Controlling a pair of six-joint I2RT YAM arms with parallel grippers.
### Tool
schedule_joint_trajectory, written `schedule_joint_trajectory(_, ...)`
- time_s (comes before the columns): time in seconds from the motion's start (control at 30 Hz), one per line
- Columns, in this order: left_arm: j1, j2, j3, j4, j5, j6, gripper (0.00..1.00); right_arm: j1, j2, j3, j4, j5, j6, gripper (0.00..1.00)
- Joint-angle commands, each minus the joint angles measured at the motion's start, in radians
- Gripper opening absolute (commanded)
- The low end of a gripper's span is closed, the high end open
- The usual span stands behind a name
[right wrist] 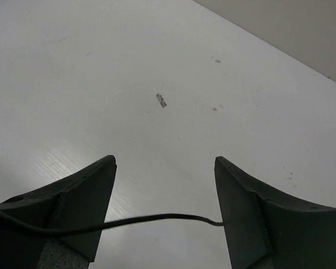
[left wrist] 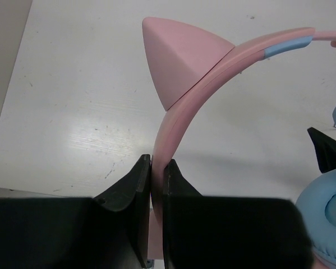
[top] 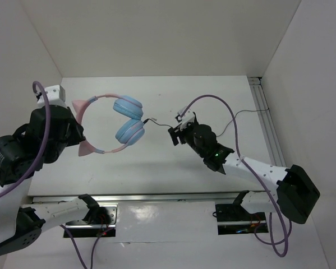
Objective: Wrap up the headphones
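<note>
Your left hand (left wrist: 156,168) is pressed together on the pink headband (left wrist: 235,59) of the headphones (top: 127,105), pinching it just below one cat ear (left wrist: 179,56). That puts the set at the left of the desk (top: 156,162), with the two blue ear cups (top: 129,131) side by side toward the middle. The cups hang in the air, clear of the surface. Your right hand (right wrist: 165,168) is spread and stands apart from the cups, and the thin black cord (right wrist: 156,217) runs across the gap from one finger to the other, not pinched.

Expect the headphones to be light, with a stiff, springy band that gives a sure hold at the point you grip. The smooth plastic could twist in the pinch if the cups swing. The cord is the soft part: limp, thin and easy to lose between broad fingers, and its joint at the cup is likely the fragile spot. Take the cord well down between the pads, close gently, and draw it along its own length rather than tugging sideways against the cup
</note>
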Motion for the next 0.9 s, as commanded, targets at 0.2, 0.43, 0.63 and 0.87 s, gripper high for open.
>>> schedule_joint_trajectory(0.2, 0.005, -0.025, 0.075, 0.056, 0.035, 0.017, 0.00, -0.143, 0.091, 0.038, 0.177, -0.310, 0.093, 0.35)
schedule_joint_trajectory(0.43, 0.005, -0.025, 0.003, 0.056, -0.101, 0.017, 0.00, -0.143, -0.032, -0.072, 0.170, -0.284, 0.139, 0.00)
schedule_joint_trajectory(0.63, 0.005, -0.048, -0.222, 0.227, -0.105, 0.140, 0.00, -0.071, -0.260, -0.138, 0.050, -0.045, 0.174, 0.00)
schedule_joint_trajectory(0.87, -0.154, 0.142, -0.376, 0.367, 0.091, 0.313, 0.00, 0.087, -0.354, -0.011, -0.180, 0.078, 0.122, 0.00)
